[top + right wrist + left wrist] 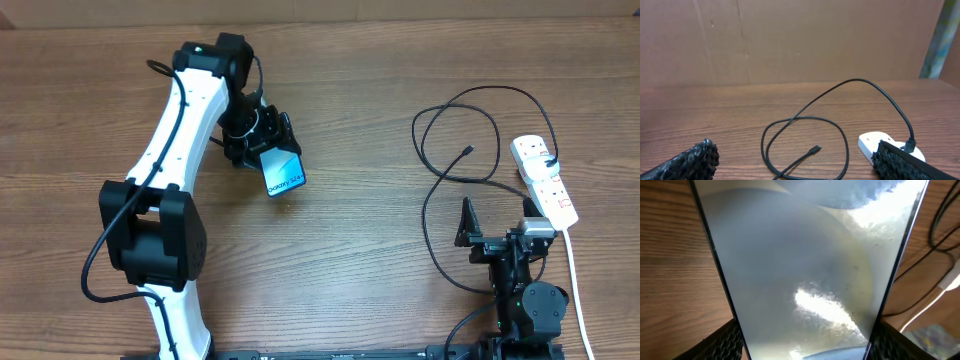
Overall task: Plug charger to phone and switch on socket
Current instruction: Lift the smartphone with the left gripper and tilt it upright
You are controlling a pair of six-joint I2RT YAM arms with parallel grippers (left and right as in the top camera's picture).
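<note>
My left gripper is shut on the phone, which has a light blue screen with "Galaxy" text and is held tilted above the table at centre left. In the left wrist view the phone fills the frame between my black fingers. The charger is a thin black cable looped at the right, with its small connector lying free; the connector also shows in the right wrist view. The socket is a white power strip at far right, with the cable plugged into its far end. My right gripper is open and empty, near the table's front.
A thick white cord runs from the socket to the front edge. A cardboard wall stands behind the table. Bare wood lies between the phone and the cable loops.
</note>
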